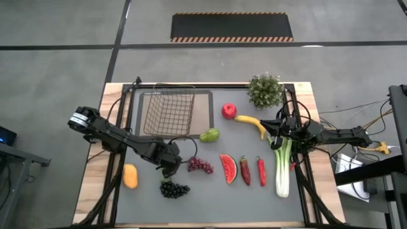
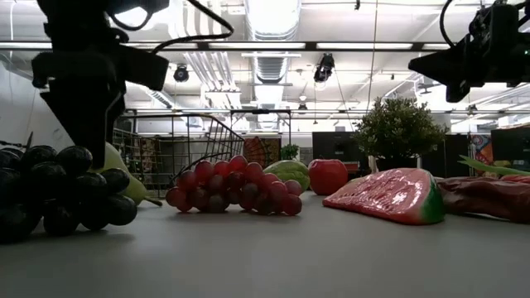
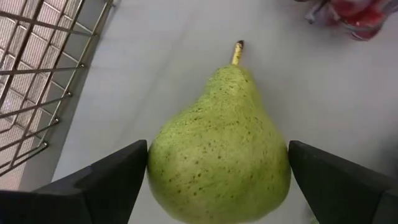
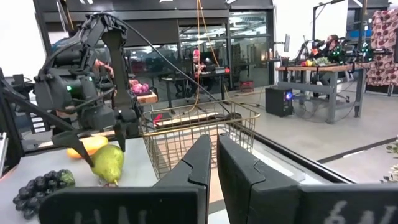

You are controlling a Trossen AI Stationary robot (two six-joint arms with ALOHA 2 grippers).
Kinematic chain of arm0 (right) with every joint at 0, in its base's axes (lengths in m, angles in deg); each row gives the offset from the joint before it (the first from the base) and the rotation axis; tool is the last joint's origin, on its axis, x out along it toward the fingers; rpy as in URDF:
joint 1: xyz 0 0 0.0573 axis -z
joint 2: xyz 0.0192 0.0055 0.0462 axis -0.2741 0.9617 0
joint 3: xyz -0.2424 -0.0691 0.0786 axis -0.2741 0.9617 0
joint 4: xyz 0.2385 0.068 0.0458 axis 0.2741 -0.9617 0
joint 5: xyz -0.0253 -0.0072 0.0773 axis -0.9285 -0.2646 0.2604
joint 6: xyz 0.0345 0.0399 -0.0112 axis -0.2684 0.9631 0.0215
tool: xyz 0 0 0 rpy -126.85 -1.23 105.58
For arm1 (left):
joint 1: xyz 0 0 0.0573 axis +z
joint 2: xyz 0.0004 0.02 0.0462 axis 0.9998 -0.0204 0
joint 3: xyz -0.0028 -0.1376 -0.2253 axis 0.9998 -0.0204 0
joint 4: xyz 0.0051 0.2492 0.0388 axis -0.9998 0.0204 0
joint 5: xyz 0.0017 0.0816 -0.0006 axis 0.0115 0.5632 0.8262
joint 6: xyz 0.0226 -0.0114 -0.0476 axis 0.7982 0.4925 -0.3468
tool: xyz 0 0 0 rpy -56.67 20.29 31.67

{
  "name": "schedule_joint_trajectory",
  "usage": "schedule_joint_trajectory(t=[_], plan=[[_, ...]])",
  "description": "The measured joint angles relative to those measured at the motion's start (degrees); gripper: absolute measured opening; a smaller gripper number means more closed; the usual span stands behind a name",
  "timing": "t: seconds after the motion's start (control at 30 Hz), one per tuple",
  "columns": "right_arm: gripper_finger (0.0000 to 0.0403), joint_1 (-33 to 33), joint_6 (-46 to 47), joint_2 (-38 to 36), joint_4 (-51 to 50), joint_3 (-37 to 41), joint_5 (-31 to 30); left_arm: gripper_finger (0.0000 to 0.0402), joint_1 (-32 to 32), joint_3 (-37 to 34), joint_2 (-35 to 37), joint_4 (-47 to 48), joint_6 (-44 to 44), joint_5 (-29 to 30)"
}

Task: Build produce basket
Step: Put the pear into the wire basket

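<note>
Left end effector straddles a speckled green pear beside the wire basket.

The smooth, green, brown-flecked toy pear lies on its side on the grey table, at about six o'clock from the dark wire-mesh basket. It looks light, rigid and slick, so its wide belly seems the surest hold; the tapered neck would likely slip. The left end effector has its fingers spread wide on either flank, apparently not yet pinching. Red grapes lie at three o'clock, black grapes at six. The right end effector, pressed together, waits above the long leek.
</note>
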Motion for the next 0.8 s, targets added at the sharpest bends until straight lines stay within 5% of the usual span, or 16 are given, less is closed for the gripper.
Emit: schedule_joint_trajectory(t=[0.5,0.8], plan=[[0.0018,0.0,-0.1,0.0,0.3,0.0,0.0,0.0299,-2.8,0.4,1.5,-1.5,-2.5,0.8],[0.0018,0.0,-0.3,0.0,3.5,0.0,0.0,0.0297,-11.2,4.5,11.0,-12.3,3.4,20.2]])
